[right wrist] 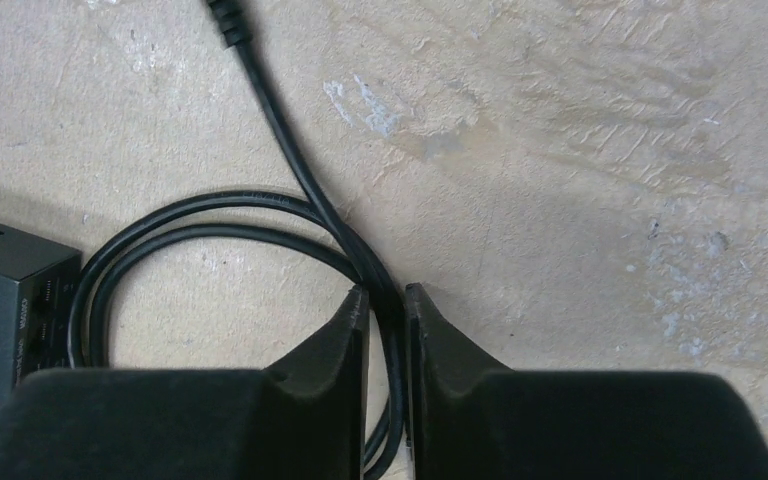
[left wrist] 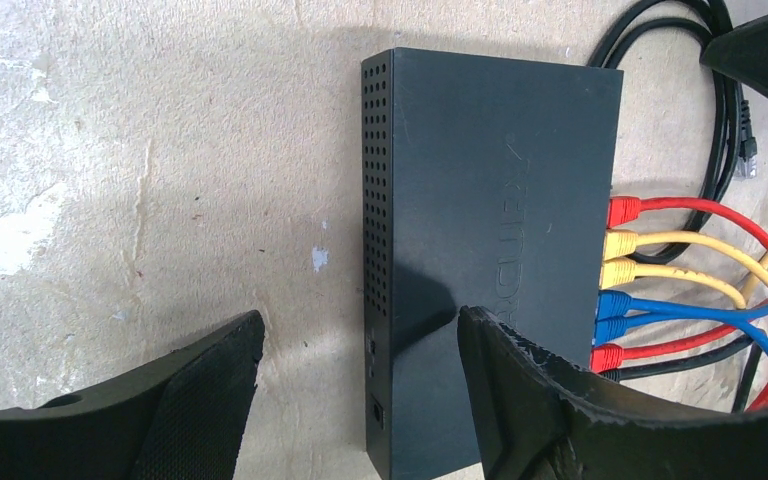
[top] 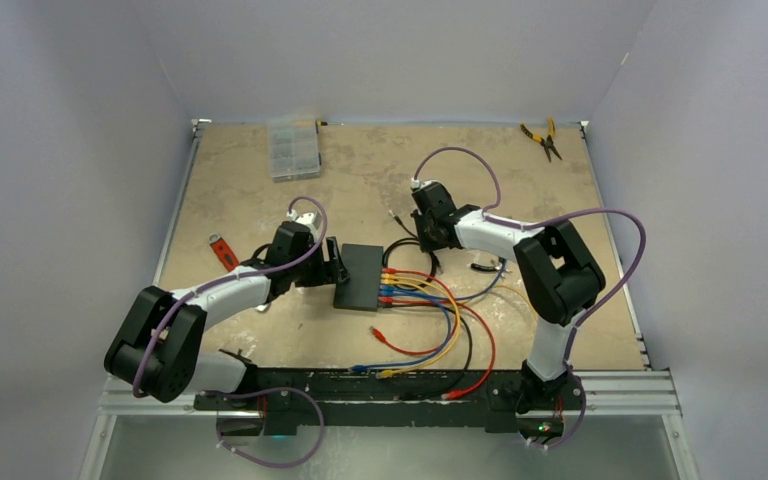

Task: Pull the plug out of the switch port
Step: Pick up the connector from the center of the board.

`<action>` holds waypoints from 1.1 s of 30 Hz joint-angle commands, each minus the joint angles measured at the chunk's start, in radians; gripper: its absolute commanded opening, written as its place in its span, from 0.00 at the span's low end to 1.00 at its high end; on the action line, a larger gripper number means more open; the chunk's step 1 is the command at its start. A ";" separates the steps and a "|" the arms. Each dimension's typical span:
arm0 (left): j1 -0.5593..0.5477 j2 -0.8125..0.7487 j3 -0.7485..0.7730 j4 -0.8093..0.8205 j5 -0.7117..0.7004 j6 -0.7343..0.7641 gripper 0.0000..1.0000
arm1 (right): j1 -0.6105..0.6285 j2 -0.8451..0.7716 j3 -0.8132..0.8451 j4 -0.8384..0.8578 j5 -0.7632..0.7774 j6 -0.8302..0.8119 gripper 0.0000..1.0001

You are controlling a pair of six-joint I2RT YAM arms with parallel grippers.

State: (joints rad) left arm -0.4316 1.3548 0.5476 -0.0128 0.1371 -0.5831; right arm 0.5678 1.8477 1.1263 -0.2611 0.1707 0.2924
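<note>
At mid-table, the switch (top: 360,275) lies with its coloured plugs (left wrist: 615,270) seated. Your left gripper (left wrist: 360,325) hangs open astride its edge, holding nothing. Your right gripper (right wrist: 387,295) pinches the black cable (right wrist: 280,130) mid-length. If you pull there, only the loose black coil will move, as it isn't plugged into the switch.

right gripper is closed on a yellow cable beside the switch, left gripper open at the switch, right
No: the cable in the right gripper is black, not yellow, per the right wrist view. The left gripper is indeed open at the switch.
</note>
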 commanded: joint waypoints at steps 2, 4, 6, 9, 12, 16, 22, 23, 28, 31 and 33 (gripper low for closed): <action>0.007 0.010 0.015 0.010 -0.013 0.005 0.71 | 0.000 0.065 -0.019 -0.036 0.064 -0.001 0.12; 0.007 0.010 0.017 0.014 -0.014 0.003 0.71 | 0.000 0.057 -0.019 -0.042 0.059 0.007 0.05; 0.007 0.010 0.019 0.015 -0.013 0.002 0.71 | 0.000 0.048 -0.020 -0.048 0.014 0.007 0.00; 0.007 0.002 0.021 0.014 -0.016 0.003 0.71 | -0.003 0.035 -0.018 -0.044 0.004 0.003 0.00; 0.007 -0.006 0.019 -0.010 -0.020 0.003 0.71 | -0.014 0.026 -0.009 -0.044 0.004 0.001 0.00; 0.007 -0.012 0.017 -0.023 -0.022 0.004 0.71 | -0.054 -0.001 -0.005 -0.043 -0.016 0.001 0.00; 0.007 -0.018 0.013 -0.025 -0.022 0.005 0.71 | -0.131 -0.065 -0.007 -0.042 -0.044 -0.008 0.00; 0.007 -0.020 0.011 -0.026 -0.021 0.005 0.71 | -0.141 -0.075 -0.005 -0.047 -0.040 -0.009 0.00; 0.007 -0.030 0.007 -0.021 -0.021 0.003 0.71 | -0.185 -0.152 0.003 -0.060 -0.012 -0.005 0.00; 0.007 -0.038 0.003 -0.017 -0.019 0.003 0.71 | -0.187 -0.202 0.017 -0.072 0.006 0.002 0.00; 0.007 -0.044 0.000 -0.015 -0.019 0.003 0.71 | -0.187 -0.235 0.027 -0.077 0.009 0.006 0.00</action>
State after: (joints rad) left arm -0.4316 1.3449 0.5476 -0.0288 0.1257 -0.5835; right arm 0.3744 1.7039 1.1213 -0.3317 0.1463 0.2901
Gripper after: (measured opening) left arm 0.708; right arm 0.092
